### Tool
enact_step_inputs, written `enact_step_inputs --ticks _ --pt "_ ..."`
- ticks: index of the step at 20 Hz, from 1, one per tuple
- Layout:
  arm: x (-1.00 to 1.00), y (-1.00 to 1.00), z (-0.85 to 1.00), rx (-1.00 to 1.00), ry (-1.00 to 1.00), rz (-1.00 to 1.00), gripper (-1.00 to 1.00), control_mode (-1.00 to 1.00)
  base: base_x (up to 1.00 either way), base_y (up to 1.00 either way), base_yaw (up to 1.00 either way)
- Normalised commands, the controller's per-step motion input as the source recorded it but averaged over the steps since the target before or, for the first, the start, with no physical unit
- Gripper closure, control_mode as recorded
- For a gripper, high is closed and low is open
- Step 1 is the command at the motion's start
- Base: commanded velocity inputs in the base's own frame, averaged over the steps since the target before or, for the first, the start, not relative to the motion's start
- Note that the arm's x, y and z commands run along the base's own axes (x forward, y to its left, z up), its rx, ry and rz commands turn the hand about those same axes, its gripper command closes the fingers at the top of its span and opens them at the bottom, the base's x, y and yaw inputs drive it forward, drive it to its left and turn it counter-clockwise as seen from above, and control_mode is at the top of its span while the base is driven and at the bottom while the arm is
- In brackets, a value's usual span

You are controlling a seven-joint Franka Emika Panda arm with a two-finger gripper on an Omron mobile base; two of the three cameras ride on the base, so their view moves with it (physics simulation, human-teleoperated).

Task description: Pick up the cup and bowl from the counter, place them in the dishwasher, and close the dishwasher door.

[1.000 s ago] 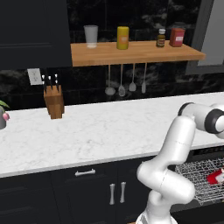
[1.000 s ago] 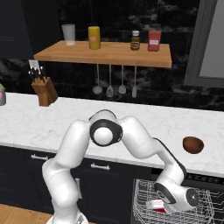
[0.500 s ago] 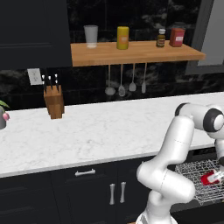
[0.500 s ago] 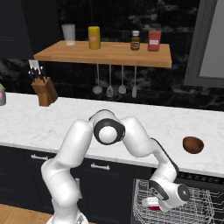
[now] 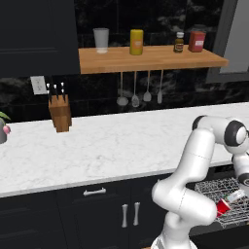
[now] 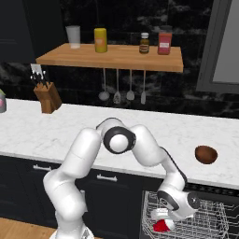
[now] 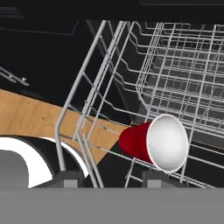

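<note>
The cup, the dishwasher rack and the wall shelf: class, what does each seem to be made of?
The cup: probably plastic, seen in its uniform bright red outside and plain white inside. The dishwasher rack: thin light grey wire, likely coated metal. The wall shelf: seemingly wood, a warm brown slab with a matte look.

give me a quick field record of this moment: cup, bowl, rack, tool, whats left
cup: red cup lying on its side in the wire rack of the dishwasher, open mouth toward the hand camera
bowl: dark brown bowl on the counter, to the right of the arm
tool: tool low by the rack, fingers apart, not gripping the cup
shelf: grey tumbler, yellow canister, small bottle, red canister
left to do: bowl into rack, door shut
</note>
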Motion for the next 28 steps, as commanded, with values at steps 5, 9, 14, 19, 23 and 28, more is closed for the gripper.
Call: enact_step_inputs --ticks 5,9,14,19,23,28 --pt "0.15 -0.08 -0.02 0.0 0.01 0.0 -1.0 -1.0 0.0 0.0 0.0" --pt "0.0 -0.35 0.24 0.0 0.07 0.0 -1.0 -1.0 0.0 0.0 0.0" --pt "-0.3 -0.41 0.9 -0.04 0.06 -0.03 -1.0 -1.0 0.0 0.0 0.0" --pt "-0.23 -0.13 1.0 -0.12 0.06 -0.02 -1.0 -1.0 0.0 0.0 0.0" --pt "0.0 0.0 1.0 -0.16 0.17 -0.01 -1.0 -1.0 0.0 0.0 0.0" --pt "0.0 0.0 1.0 -0.18 0.15 0.01 -1.0 -1.0 0.0 0.0 0.0"
